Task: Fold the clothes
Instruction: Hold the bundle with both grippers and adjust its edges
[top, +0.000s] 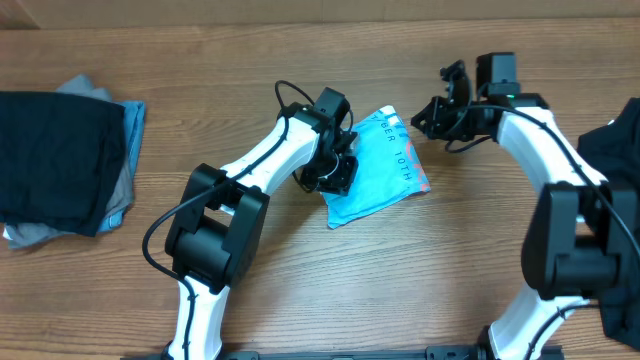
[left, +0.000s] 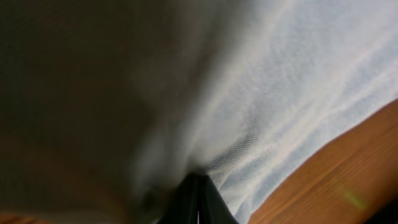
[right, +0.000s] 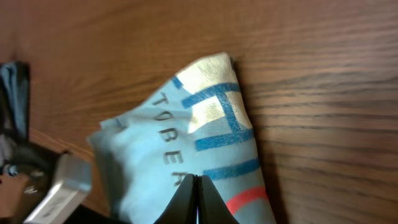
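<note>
One folded sky-blue T-shirt (top: 375, 170) lies on wooden table (top: 400, 290) (brown grain).

T-shirt (top: 385, 175) centre, stack (top: 55, 160) far left

The sky-blue T-shirt (top: 385, 180) is soft, matt, finely woven cloth; the table (top: 400, 290) is smooth grained wood.

Robot lab: wooden table (top: 400, 280) flanked by two mounted arms (top: 250, 165).
</note>
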